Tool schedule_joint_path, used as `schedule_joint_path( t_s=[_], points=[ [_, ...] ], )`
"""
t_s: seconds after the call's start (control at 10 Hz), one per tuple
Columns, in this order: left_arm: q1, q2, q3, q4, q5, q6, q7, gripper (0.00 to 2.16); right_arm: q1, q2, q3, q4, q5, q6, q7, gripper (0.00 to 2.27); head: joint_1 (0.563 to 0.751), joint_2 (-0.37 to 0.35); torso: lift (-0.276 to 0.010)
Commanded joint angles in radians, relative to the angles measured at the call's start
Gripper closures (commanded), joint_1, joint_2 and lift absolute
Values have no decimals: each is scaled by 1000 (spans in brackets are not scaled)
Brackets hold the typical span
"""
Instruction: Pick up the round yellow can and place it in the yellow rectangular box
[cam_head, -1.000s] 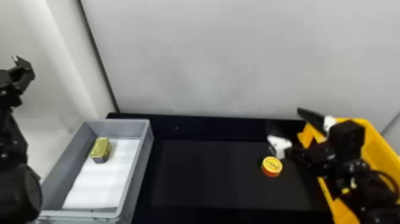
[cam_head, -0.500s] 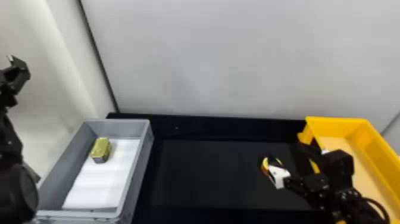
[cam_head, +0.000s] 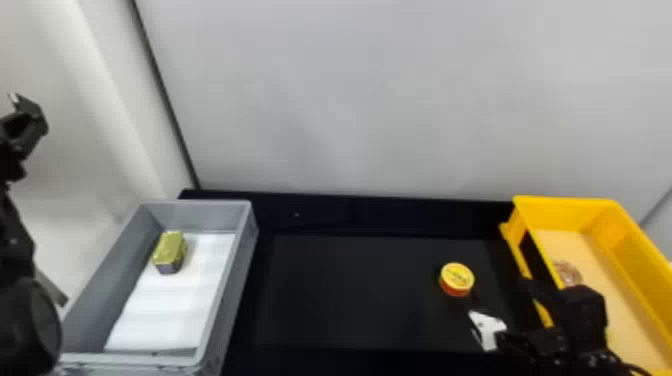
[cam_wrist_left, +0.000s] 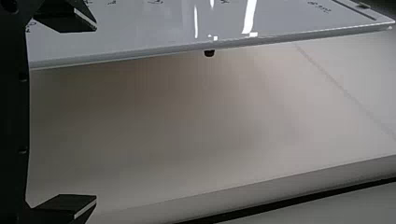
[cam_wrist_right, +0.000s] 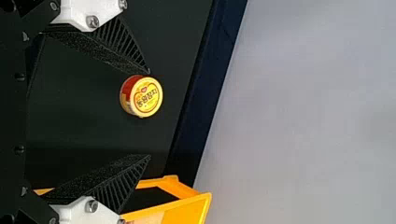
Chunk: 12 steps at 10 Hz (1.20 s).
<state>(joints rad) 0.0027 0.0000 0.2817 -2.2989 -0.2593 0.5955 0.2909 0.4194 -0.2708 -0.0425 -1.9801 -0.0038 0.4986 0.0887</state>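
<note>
Head view, clock taken from the middle of the black table (cam_head: 350, 295). We log the round yellow can (cam_head: 456, 278) at three o'clock, resting on the table, yellow lid up, red side below. The yellow rectangular box (cam_head: 565, 202) lies farther out at three o'clock; on its pale floor we note a round brownish thing (cam_head: 568, 273).

We find the right gripper (cam_head: 520, 309) between can and box, its arm lying toward four o'clock. Jaws wide, holding nothing; in the right wrist view we see the can between them, much nearer one fingertip than the other. We cannot tell whether that tip touches it.

At nine o'clock we record a grey bin (cam_head: 235, 280) lined with a white sheet (cam_head: 160, 305). A gold tin (cam_head: 170, 250) sits in it, toward the bin's twelve o'clock end.

The left gripper (cam_head: 25, 120) is parked beyond the bin, at ten o'clock. In the left wrist view its jaws are wide and empty, near a glossy white board (cam_wrist_left: 140, 28).
</note>
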Motion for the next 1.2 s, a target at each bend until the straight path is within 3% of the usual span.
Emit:
schedule_joint_path(
  t_s=[0.0,1.1],
  points=[
    [-1,-3,-1,-1,0,0,-1,1,-33,4,35,47,-64,-30,-52,174,694,14,-61],
    [-1,-3,-7,1,-1,0,-1,1,-224,5,122,382,-84,-133,-132,180,694,14,-61]
  ],
)
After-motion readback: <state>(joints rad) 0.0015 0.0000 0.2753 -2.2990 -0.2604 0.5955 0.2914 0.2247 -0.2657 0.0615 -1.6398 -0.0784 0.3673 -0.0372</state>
